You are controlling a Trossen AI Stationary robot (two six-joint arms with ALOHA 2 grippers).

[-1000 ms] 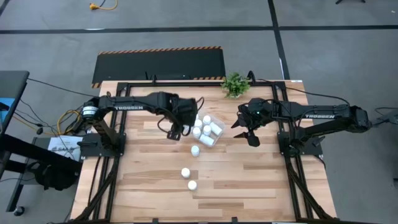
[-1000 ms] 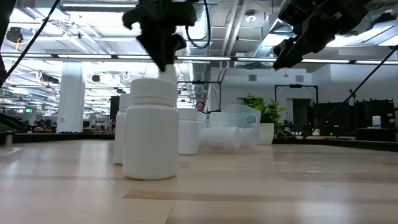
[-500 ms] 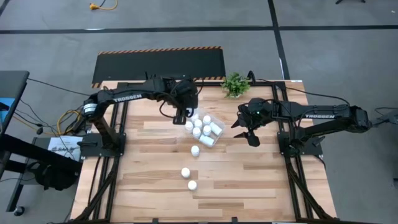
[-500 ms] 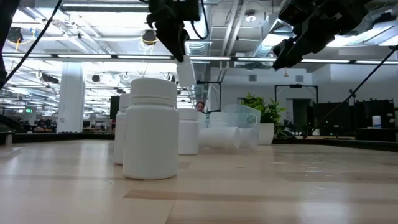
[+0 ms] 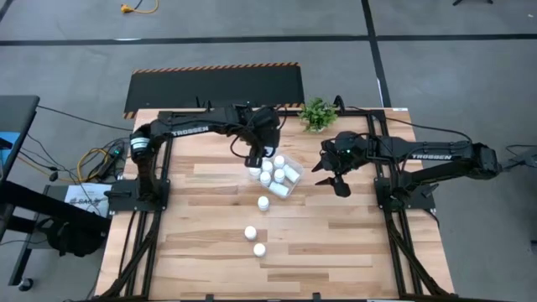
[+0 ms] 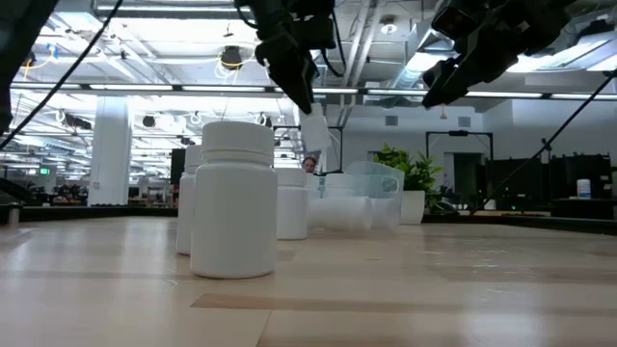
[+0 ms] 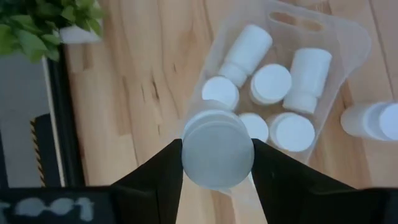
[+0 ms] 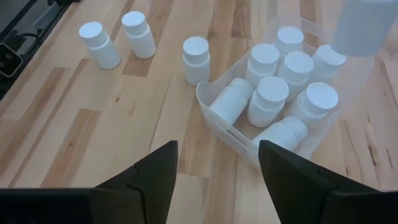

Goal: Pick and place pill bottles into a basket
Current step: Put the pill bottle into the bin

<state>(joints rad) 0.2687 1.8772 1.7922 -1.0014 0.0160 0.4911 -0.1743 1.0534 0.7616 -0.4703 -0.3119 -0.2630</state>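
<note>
The clear basket (image 5: 288,178) sits in the middle of the table with several white pill bottles (image 8: 268,99) in it, some upright and some lying. Three more bottles (image 5: 263,203) (image 5: 250,232) (image 5: 259,249) stand upright on the wood nearer the front edge. My left gripper (image 7: 216,149) hangs over the basket's left rim, shut on one pill bottle (image 6: 315,130). My right gripper (image 8: 216,158) hovers to the right of the basket, open, with nothing between its fingers. My left gripper pinches the bottle's round sides (image 7: 185,163) between its two fingers. The fingers slant down from above, coming from the table's left. The bottle hangs tilted below them, clear of the table, above the basket's edge.
A small green potted plant (image 5: 316,113) stands at the far edge, just behind the basket. A black mat (image 5: 214,88) lies on the floor beyond the table. Bare wood stretches along the near and left parts of the table.
My left gripper has carried the bottle toward the table's right and a little toward the far edge, from the open wood left of the basket to above the basket's rim. The bottle has stayed lifted clear.
</note>
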